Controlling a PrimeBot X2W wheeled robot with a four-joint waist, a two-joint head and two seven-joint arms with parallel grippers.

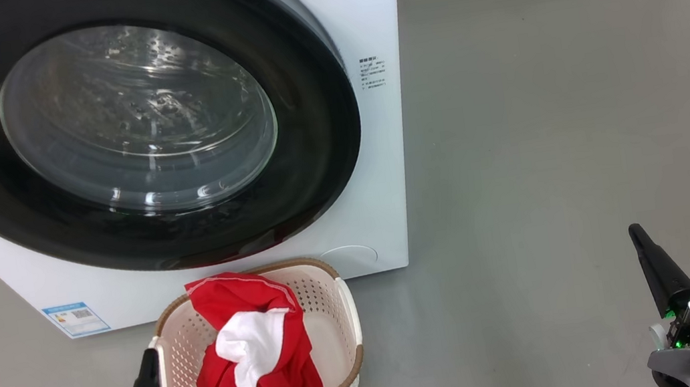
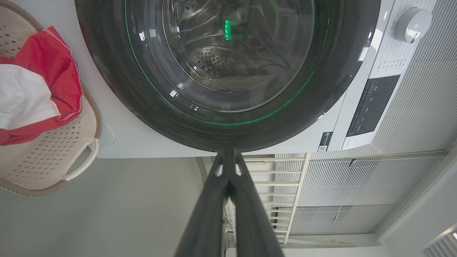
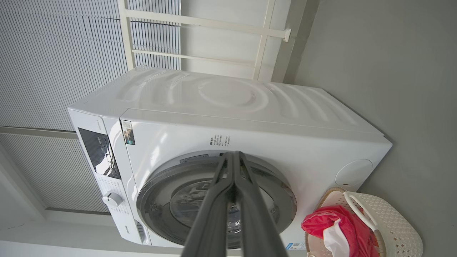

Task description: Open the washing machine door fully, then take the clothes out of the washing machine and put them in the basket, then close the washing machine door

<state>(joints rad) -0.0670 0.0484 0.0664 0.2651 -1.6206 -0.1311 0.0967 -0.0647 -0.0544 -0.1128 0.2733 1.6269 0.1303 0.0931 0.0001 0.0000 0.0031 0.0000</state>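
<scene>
Overhead, the left end effector (image 1: 150,357) is seen at 7 o'clock of the head view. Its two dark fingers are pressed together with nothing held, and the tip is just beside the left edge of the basket (image 1: 325,294). The basket is set on the floor (image 1: 549,158) just before the washing machine (image 1: 382,168). The clothes (image 1: 252,348), red with a white panel, are heaped in it at 3 o'clock of that tip. The washing machine door (image 1: 320,136) is shut flush at 12 o'clock of the left end effector, and a blue label (image 1: 76,319) is shown at the machine's lower corner. The right end effector (image 1: 638,235) is closed and empty at 4 o'clock of the view, well apart from the basket at its 9 o'clock and the door at its 10 o'clock. By the left wrist view the perforated drum (image 2: 214,64) behind the glass, a dial (image 2: 414,19) and a dark control panel (image 2: 373,105) are added. By the right wrist view, the machine's embossed side panel (image 3: 221,96) is added.
</scene>
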